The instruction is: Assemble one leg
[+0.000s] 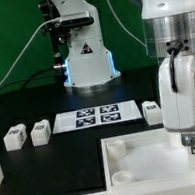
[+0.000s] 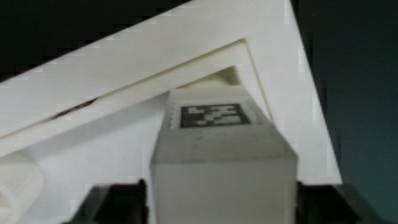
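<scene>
The leg was upright in the hand, its tagged end down inside a corner of the tray. In the wrist view the leg filled the middle of the picture, with the tray's raised rim running to a point just beyond it, so the piece sat close into that corner. In the exterior view the tag showed just below the hand, over the tray's corner at the exterior view's right. Whether the leg had seated in its socket, or only hovered above it, could not be told.

By my judgement the task was well along: the leg had been picked up and carried to the tray, and what remained was to press or twist it home and let go. Three other legs lay loose on the dark surface, two at the exterior view's left and one near the hand.

The hand was starting to open around the leg, its dark fingers partly seen either side of the block in the wrist view, spread only as wide as the leg itself. It touched nothing else that I could see.

The marker board lay flat behind the tray, between the loose legs.
</scene>
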Motion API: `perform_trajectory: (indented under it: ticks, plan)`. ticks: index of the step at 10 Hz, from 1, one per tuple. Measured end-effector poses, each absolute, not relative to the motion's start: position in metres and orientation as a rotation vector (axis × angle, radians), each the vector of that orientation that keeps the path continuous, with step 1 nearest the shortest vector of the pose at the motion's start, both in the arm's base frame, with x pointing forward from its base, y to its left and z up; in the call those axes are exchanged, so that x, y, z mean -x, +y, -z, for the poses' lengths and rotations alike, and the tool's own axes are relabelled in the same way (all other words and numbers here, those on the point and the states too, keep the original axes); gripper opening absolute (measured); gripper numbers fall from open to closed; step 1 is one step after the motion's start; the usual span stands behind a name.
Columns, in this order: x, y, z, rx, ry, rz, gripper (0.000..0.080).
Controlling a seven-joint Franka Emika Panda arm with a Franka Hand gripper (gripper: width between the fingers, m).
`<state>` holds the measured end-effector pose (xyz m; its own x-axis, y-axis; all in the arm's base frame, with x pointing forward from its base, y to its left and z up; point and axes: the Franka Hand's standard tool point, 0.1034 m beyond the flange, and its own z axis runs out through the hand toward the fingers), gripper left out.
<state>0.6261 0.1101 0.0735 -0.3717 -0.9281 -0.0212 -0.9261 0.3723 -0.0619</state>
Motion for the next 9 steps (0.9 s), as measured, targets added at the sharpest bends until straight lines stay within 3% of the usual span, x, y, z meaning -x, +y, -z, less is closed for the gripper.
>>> perform_trajectory:
  ticks: [1,3,6,9]
  plan:
    - [-0.626,0.11,-0.073,1.735,2.556,0.061,0.0606]
    - [-0.624,0.113,-0.08,1.732,2.534,0.073,0.0643]
    - [-0.614,0.125,-0.094,1.731,2.505,0.062,0.0648]
    - [-0.612,0.126,-0.093,1.742,2.506,0.056,0.0649]
